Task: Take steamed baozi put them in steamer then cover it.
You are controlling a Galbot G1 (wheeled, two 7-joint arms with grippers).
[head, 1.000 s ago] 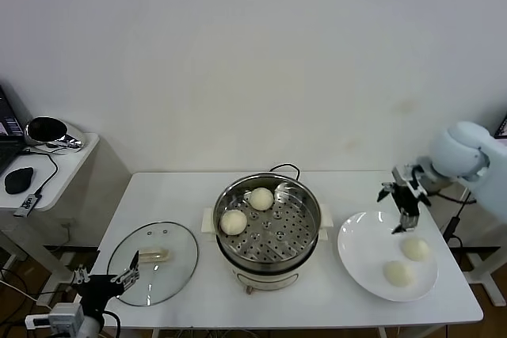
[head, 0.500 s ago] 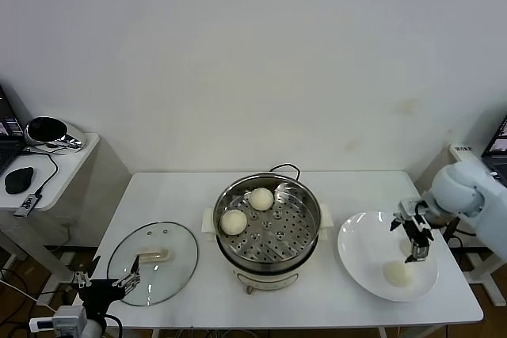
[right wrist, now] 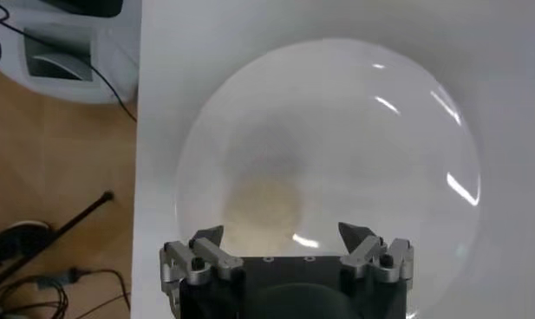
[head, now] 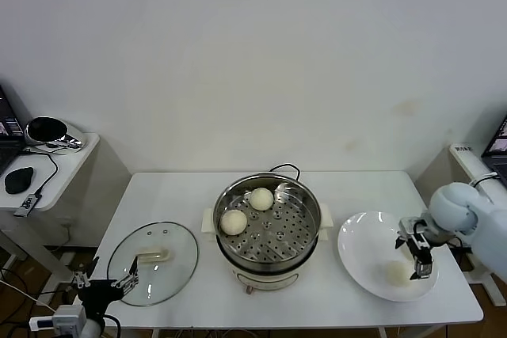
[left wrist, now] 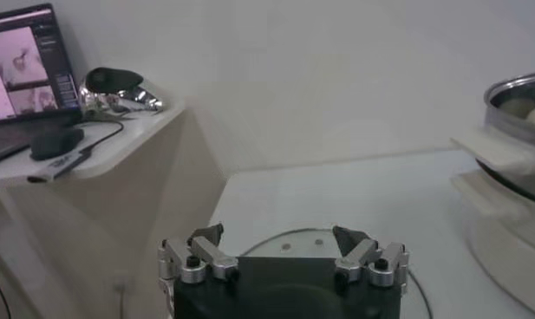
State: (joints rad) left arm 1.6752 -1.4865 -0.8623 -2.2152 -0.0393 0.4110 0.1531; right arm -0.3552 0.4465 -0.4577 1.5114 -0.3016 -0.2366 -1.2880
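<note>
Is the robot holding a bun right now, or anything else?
No, nothing. The right gripper is open above the white plate, with a bun below it, not grabbed. The left gripper waits open near the glass lid.

Steamer (head: pixel 269 227): shiny silver steel, perforated tray dotted with round holes, cream-white side handles and base, black cord; two cream-white baozi (head: pixel 234 222) inside, two more cream-white baozi (head: pixel 395 273) on a plain glossy white plate (head: pixel 360 255). Cover (head: pixel 153 262): clear glass, metal rim, cream-white handle, on a white table (head: pixel 174 195). Side table (head: pixel 55 172): white, bearing a black mouse (head: pixel 18 180).
</note>
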